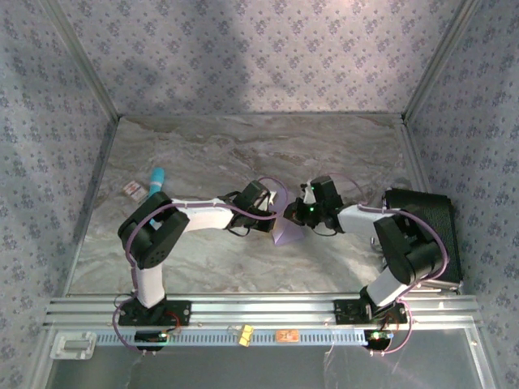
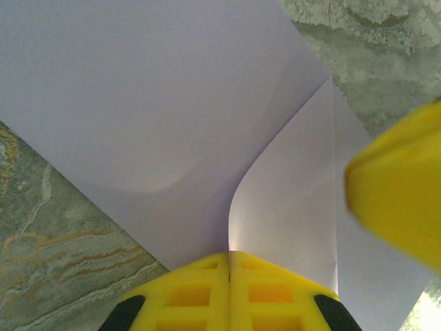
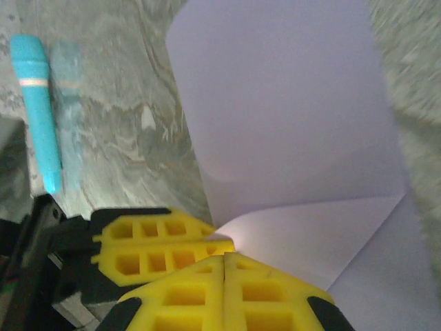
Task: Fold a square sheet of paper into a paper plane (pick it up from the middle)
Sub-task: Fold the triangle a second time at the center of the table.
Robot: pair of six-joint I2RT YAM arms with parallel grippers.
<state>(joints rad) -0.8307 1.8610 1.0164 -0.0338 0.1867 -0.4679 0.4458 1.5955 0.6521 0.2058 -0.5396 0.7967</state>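
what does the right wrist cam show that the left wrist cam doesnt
The right wrist view brings in a teal pen lying on the marble table. Both views show a curved flap edge of the lavender paper and a straight crease beside it. Shared: the paper, the table, and the left arm's fingers and right arm's fingers, each pair shut, only the left arm's on the paper, close together.
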